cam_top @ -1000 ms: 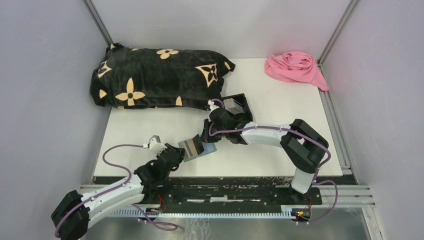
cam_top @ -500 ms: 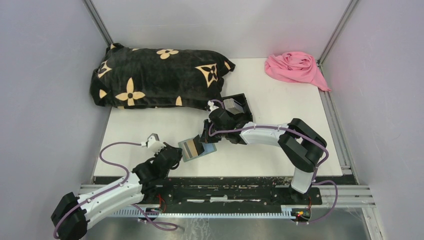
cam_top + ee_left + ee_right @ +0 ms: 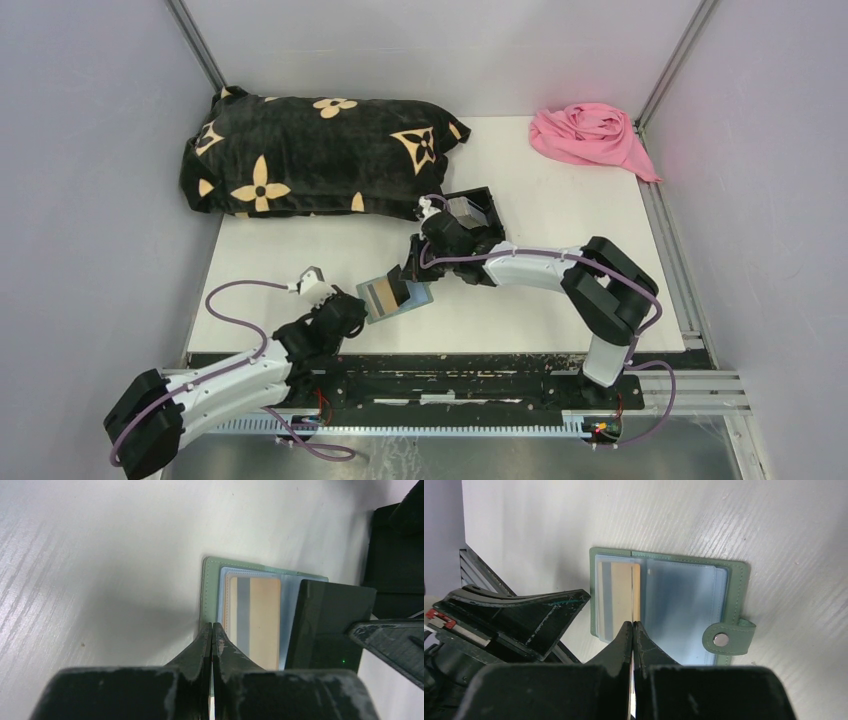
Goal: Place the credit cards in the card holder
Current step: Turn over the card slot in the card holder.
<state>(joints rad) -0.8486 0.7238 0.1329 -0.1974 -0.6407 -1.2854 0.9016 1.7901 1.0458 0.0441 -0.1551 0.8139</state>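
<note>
The sage-green card holder (image 3: pixel 398 298) lies open near the table's front edge, pale blue slots up, with its snap tab (image 3: pixel 729 638) to the right. A tan card with a grey stripe (image 3: pixel 252 620) lies in its left half. My right gripper (image 3: pixel 632 625) is shut on a thin credit card seen edge-on (image 3: pixel 631 592), which reaches over that left half. My left gripper (image 3: pixel 212 627) is shut on the holder's left edge (image 3: pixel 206 595). In the top view the left gripper (image 3: pixel 352 305) and right gripper (image 3: pixel 408 275) flank the holder.
A black open-topped box (image 3: pixel 470 212) holding more cards stands just behind the right gripper. A black flower-patterned cushion (image 3: pixel 310 155) lies at the back left and a pink cloth (image 3: pixel 590 135) at the back right. The table's front edge (image 3: pixel 450 352) is close below the holder.
The left arm has shifted slightly and its cable has moved. The holder and the right gripper stay almost where they were.
</note>
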